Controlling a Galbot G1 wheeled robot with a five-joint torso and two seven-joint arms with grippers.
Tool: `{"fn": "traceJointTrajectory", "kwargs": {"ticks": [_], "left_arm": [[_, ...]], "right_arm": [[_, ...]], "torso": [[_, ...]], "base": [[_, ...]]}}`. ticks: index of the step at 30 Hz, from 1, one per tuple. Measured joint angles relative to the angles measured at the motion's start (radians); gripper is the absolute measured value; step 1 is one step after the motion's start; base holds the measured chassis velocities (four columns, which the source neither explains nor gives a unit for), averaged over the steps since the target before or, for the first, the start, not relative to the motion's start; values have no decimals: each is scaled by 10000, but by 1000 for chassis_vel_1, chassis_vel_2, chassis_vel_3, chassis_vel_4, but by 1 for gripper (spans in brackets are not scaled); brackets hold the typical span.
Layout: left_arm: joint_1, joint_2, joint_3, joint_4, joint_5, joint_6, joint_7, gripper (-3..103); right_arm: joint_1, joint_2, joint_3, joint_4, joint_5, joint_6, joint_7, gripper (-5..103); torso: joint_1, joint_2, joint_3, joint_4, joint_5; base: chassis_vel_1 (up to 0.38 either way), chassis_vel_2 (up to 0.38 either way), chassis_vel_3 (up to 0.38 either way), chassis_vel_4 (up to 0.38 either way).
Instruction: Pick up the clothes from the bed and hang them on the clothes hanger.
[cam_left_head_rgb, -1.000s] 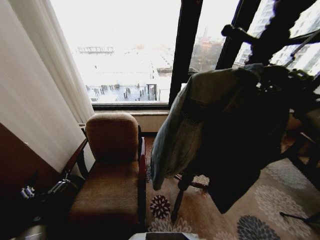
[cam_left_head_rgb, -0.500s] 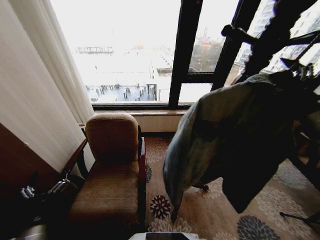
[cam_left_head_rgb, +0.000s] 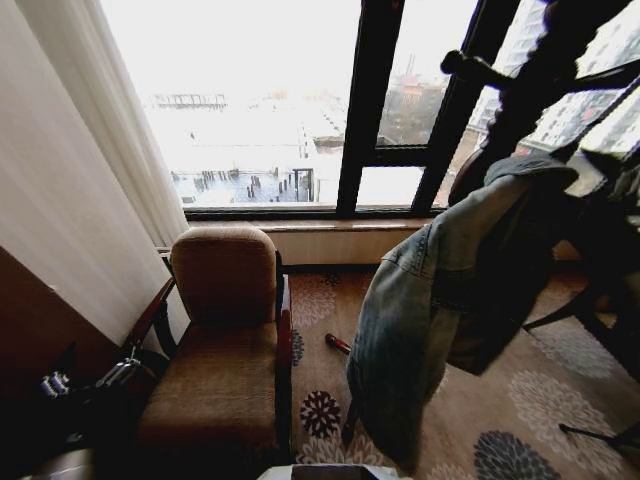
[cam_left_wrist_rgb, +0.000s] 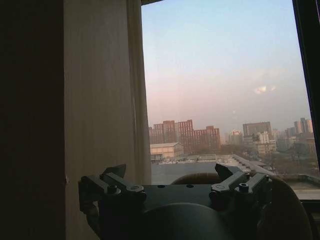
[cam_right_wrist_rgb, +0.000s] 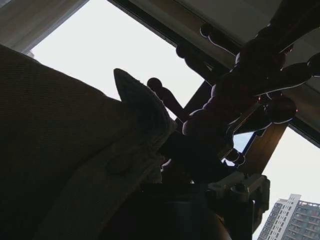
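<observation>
The right gripper (cam_right_wrist_rgb: 200, 200) was open by the light-blue denim jacket (cam_left_head_rgb: 440, 300) beside a dark wooden coat stand (cam_left_head_rgb: 530, 80). The left gripper (cam_left_wrist_rgb: 172, 182), fingers spread open, hung low by the brown armchair (cam_left_head_rgb: 225, 340).

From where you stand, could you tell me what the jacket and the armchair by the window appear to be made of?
The jacket looks like washed light-blue denim: faded, mottled cloth with stitched seams. The armchair seems upholstered in ribbed brownish fabric, possibly velvet, over a dark glossy frame, probably wood.
</observation>
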Motion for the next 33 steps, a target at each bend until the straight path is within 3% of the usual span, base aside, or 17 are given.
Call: {"fn": "traceJointTrajectory", "kwargs": {"ticks": [8,18,21,33], "left_arm": [[0,0,0,0,0,0,0,100],[0,-1,0,0,-1,0,0,100],[0,0,0,0,0,0,0,100],[0,0,0,0,-1,0,0,100]], "right_arm": [[-573,517,707,320,-251,81,-107,100],[-1373,1758,1384,294,-1067,180,-178,100],[-1496,2115,1449,286,-2082,656,-256,100],[-1645,2344,2180,275,-2622,714,-443,100]], "torso": [[0,0,0,1,-2],[0,-2,0,-2,-1],[0,-1,0,-3,1],[0,-1,0,-2,0]], "base": [[0,0,0,0],[0,0,0,0],[0,0,0,0],[0,0,0,0]]}}
